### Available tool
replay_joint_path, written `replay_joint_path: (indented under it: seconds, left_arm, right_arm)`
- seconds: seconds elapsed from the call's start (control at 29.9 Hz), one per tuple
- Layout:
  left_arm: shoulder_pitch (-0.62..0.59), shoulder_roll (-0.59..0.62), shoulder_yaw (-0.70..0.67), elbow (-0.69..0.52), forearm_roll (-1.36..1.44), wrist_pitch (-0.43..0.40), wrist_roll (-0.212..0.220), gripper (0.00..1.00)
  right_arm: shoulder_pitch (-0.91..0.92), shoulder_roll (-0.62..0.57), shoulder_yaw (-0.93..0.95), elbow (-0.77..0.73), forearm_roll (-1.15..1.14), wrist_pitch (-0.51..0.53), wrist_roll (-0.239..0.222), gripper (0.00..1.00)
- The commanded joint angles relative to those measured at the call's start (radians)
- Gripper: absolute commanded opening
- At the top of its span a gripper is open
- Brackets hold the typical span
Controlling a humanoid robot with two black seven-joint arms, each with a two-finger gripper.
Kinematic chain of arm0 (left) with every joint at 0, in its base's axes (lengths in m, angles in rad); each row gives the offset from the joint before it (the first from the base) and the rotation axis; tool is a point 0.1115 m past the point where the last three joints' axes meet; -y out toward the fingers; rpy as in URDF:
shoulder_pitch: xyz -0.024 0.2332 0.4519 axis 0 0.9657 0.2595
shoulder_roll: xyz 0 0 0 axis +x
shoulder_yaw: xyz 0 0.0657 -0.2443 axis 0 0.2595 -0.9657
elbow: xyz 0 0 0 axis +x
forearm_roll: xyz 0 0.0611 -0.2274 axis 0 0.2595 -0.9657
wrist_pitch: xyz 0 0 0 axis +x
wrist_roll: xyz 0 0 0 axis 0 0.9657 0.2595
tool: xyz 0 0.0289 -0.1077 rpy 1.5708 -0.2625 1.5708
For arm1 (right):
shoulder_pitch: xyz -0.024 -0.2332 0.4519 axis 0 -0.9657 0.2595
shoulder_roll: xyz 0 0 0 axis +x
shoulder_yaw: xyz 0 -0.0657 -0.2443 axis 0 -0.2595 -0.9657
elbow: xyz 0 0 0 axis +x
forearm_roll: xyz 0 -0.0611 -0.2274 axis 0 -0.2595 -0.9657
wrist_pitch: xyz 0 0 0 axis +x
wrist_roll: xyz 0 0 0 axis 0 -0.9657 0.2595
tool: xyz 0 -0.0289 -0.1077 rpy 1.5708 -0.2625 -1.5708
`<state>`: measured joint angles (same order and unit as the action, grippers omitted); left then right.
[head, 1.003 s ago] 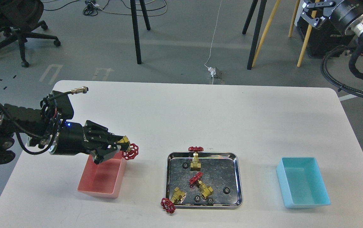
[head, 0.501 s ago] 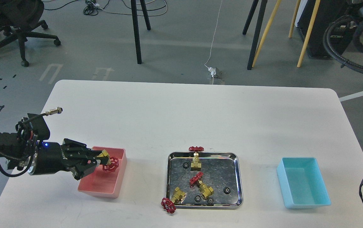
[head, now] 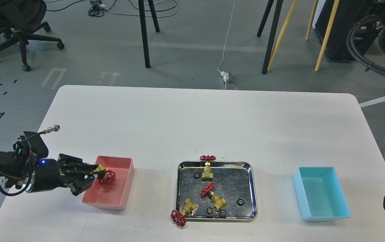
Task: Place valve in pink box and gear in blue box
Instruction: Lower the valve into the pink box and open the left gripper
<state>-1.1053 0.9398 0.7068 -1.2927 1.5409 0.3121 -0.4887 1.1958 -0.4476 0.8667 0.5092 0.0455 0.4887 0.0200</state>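
The left pincer [head: 95, 173] is pinching a valve [head: 106, 175] by its brass body, with the red handwheel sticking out just ahead of the fingertips, and it is hanging over the left part of the pink box [head: 125, 191], so the valve looks about to be let go there but is not yet resting free on the floor of the bin. Well off to the pincer's right, the steel tray [head: 251, 191] is holding two more valves and several black gears, such as one gear [head: 240, 202], while another valve [head: 181, 213] is hanging over its front edge. Farther right again, the blue box [head: 326, 211] is sitting empty. By my judgement, no gear is placed yet. The right pincer is out of sight, so its state is unknown.
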Motion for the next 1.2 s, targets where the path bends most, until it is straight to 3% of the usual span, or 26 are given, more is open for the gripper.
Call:
replay_joint_path:
  seconds: [0.0, 0.84, 1.04, 1.1, 1.17]
  left_arm:
    - [0.018, -0.012, -0.018, 0.001, -0.001, 0.002, 0.000, 0.09]
    - [0.059, -0.105, -0.044, 0.073, -0.001, 0.001, 0.000, 0.12]
    - [0.058, -0.093, -0.046, 0.073, 0.001, 0.002, 0.000, 0.24]
    - [0.058, -0.090, -0.049, 0.067, -0.010, 0.002, 0.000, 0.32]
    - [0.058, -0.073, -0.064, 0.062, -0.013, 0.002, 0.000, 0.48]
  right_arm:
    - [-0.002, 0.000, 0.000, 0.000, 0.001, 0.000, 0.000, 1.00]
    - [-0.036, -0.003, 0.006, 0.002, 0.010, 0.000, 0.000, 1.00]
    - [-0.036, -0.003, 0.006, 0.006, 0.010, 0.000, 0.000, 1.00]
    - [-0.039, -0.003, 0.003, 0.021, 0.008, 0.000, -0.002, 1.00]
    - [-0.065, -0.013, 0.003, 0.058, 0.008, 0.000, -0.002, 1.00]
